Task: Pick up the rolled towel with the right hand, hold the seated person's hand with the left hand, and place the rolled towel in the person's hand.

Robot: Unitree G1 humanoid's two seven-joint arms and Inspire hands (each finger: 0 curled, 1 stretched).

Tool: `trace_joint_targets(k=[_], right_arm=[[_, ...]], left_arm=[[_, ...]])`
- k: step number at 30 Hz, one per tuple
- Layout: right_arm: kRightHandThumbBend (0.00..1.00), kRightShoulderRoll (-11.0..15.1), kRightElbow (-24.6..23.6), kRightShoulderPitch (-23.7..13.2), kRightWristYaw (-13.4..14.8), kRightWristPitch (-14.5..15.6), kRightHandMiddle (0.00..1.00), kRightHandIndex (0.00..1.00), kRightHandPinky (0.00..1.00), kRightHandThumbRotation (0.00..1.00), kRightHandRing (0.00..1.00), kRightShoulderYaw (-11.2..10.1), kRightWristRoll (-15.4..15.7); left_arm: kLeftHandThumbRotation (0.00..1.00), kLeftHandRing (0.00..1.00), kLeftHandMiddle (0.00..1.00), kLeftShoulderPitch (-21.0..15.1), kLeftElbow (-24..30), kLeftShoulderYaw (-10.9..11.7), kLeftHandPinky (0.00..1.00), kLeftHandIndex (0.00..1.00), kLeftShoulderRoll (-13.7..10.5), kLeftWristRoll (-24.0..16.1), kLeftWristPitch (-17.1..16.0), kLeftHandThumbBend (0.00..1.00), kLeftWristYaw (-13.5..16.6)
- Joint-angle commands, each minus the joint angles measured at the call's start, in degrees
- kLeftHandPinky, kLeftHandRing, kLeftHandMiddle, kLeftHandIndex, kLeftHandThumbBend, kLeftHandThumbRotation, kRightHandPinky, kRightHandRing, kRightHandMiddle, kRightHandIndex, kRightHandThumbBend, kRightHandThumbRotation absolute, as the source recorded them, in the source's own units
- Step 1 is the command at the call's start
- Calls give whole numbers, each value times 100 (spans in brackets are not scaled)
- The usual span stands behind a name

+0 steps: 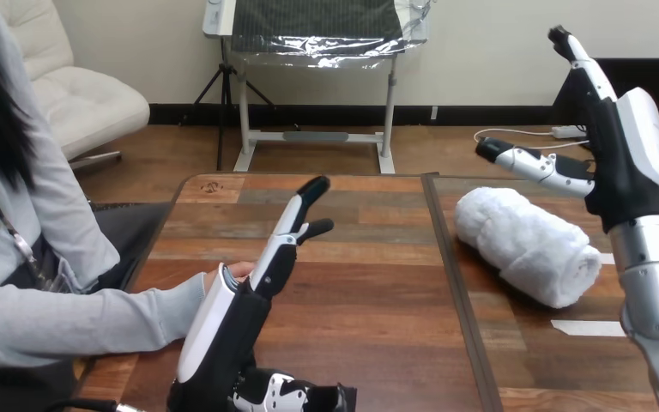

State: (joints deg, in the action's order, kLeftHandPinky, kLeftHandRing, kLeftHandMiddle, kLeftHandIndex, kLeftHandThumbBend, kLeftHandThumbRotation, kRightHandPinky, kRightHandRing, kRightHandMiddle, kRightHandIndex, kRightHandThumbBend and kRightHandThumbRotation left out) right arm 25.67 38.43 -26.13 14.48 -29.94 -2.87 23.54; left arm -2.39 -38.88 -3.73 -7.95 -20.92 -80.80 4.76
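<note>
Plainly, fluffy rolled towel (523,245) (plump cylinder), wooden table (369,283), right hand (626,163) near.

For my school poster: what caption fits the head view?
Robot's open right hand raised near a rolled towel, its open left hand beside the person's hand.

Open tabletop (369,283) between left hand (266,268) and rolled towel (528,245).

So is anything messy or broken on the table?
No, nothing stands out. The rolled towel lies tidy on the table and nothing is spilled. The right hand is open, raised near it; the left hand is open beside the person's hand. A white tape strip lies flat by the towel.
</note>
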Motion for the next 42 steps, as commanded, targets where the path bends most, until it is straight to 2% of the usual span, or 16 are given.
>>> trace_joint_targets(k=[1,10,20,34,42], right_arm=[[100,207,639,-772,273,-151,94,93,86,66,96,109,120],[100,297,1740,-1379,511,-143,93,92,85,66,96,324,313],[100,336,2822,-1959,396,322,93,93,86,66,96,535,409],[100,348,3528,-2240,107,918,93,94,86,65,96,774,394],[100,358,3710,-2271,-10,1327,93,94,85,68,96,1040,543]], left_arm=[[80,100,100,-286,-55,-28,89,100,27,105,-96,100,19],[81,100,100,-294,-44,-17,90,100,13,121,-94,100,7],[81,100,100,-294,-6,-10,90,100,16,117,-123,100,8],[81,100,100,-273,67,-29,90,100,5,161,-153,100,-12],[80,100,100,-263,114,37,89,100,10,90,-174,100,-2]])
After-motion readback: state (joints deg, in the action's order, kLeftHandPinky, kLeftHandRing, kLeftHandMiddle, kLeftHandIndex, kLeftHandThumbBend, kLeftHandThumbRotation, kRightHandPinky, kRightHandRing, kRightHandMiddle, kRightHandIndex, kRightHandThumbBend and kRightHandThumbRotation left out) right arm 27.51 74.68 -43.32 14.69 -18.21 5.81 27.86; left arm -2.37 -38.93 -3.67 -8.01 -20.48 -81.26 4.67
